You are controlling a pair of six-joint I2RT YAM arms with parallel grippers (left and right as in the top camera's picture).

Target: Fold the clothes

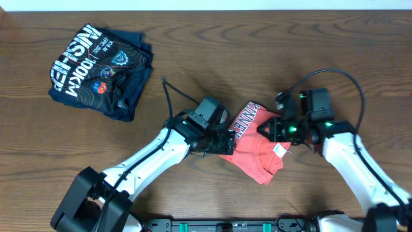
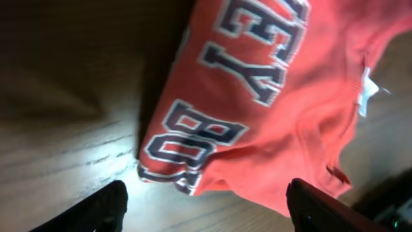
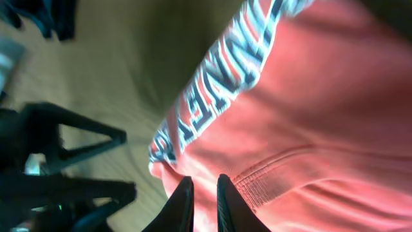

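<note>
Robot's left hand (image 1: 223,142) sits at the left edge of a crumpled orange-red T-shirt (image 1: 257,158) on a wooden surface (image 1: 212,45), seen from overhead. The right hand (image 1: 275,129) hovers over the garment's middle, close to its white neck label (image 1: 280,149). A folded navy shirt (image 1: 100,71) lies well apart at far left.

From the left wrist camera, that hand's fingers (image 2: 106,206) stand spread wide and grip nothing. The T-shirt's white-lettered front lies on the surface just beyond them, with the label at right.

From the right wrist camera, the right hand's fingers (image 3: 180,206) are pressed almost together, holding nothing, above orange cloth beside a stitched seam. The lettering runs away toward the top of the view, and the left arm's dark hand shows at left.
</note>
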